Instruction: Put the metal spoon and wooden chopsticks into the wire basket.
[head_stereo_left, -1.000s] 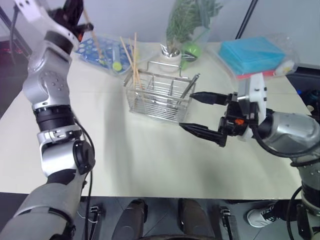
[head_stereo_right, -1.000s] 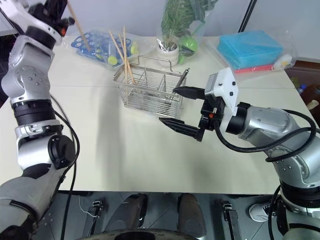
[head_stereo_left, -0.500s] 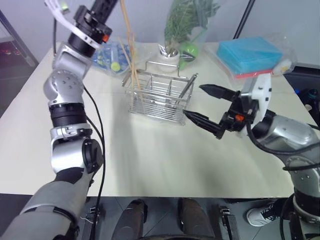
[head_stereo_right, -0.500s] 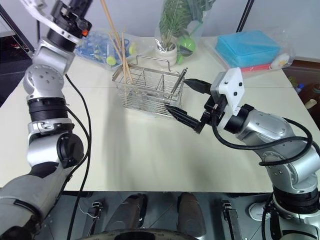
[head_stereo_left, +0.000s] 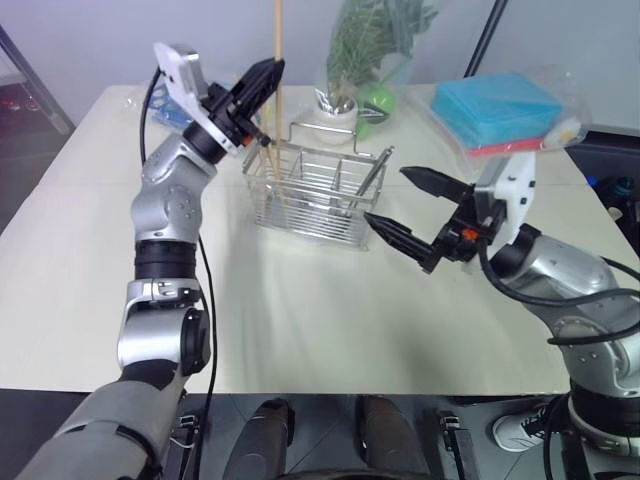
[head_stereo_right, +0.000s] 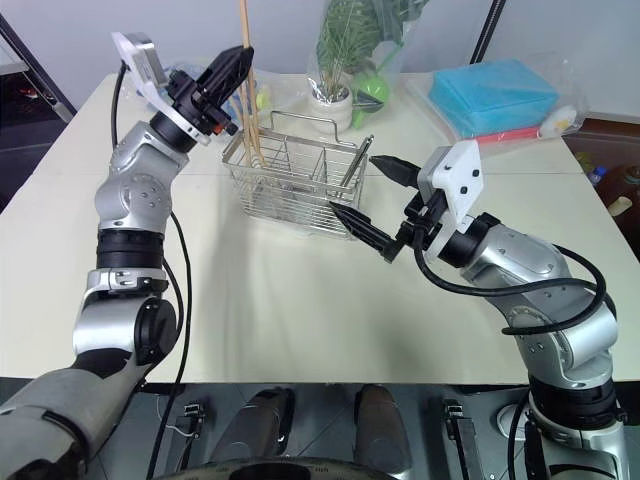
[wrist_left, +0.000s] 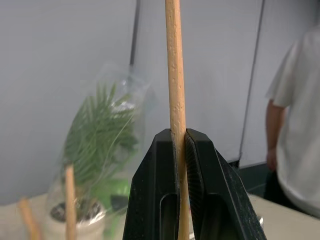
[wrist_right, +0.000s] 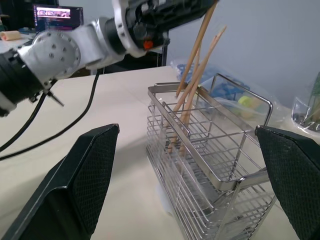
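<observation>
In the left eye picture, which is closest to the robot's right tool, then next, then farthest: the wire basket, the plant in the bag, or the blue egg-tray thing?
From the right tool:
1. Wire basket, just beside its tips, toward the robot's left.
2. Bagged plant, behind the basket at the table's back.
3. Blue tray, far back-left corner, behind the left arm.

tan chopstick (wrist_left: 174, 75), silver basket (head_stereo_left: 318, 190), black tool (wrist_left: 181, 150)

The cream tabletop (head_stereo_left: 300, 320) carries the wire basket (head_stereo_left: 320, 190), a bagged potted plant (head_stereo_left: 370, 60), a bagged blue box (head_stereo_left: 505, 110) and a blue-patterned bag (head_stereo_left: 180, 100).
</observation>
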